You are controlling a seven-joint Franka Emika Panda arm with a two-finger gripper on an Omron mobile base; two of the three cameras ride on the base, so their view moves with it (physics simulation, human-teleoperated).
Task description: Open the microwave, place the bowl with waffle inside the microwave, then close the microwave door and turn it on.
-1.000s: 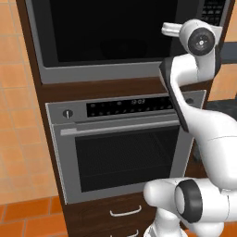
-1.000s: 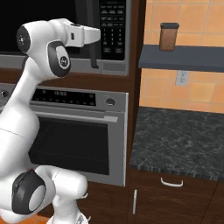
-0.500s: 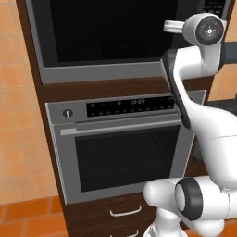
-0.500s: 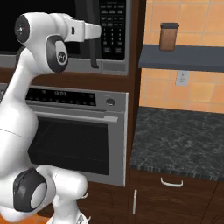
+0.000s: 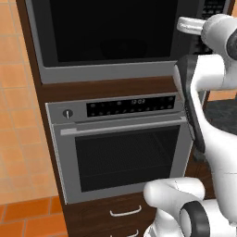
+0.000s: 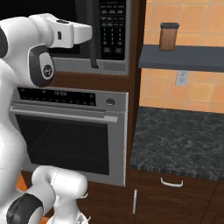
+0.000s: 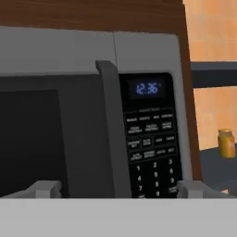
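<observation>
The microwave [image 7: 139, 51] is shut. Its dark glass door [image 7: 32, 139] carries a vertical dark handle bar [image 7: 113, 134], and the black keypad [image 7: 150, 143] with a lit clock sits right of the bar. My gripper [image 7: 119, 190] is open, its two fingertips [image 7: 44, 189] wide apart on either side of the handle's lower part and short of touching it. From the right base view the white hand [image 6: 72, 33] is level with the handle [image 6: 93, 39], just left of it. The bowl with waffle is out of view.
Below the microwave is a silver oven [image 5: 120, 148] with a bar handle, and drawers [image 5: 125, 213] under it. To the right a dark shelf [image 6: 183, 57] holds a brown jar [image 6: 169, 36] above a dark stone counter [image 6: 175, 140].
The arm's upper joints have swung toward the right edge of the left base view. The hand stays at the microwave handle's height, jaws still wide open.
</observation>
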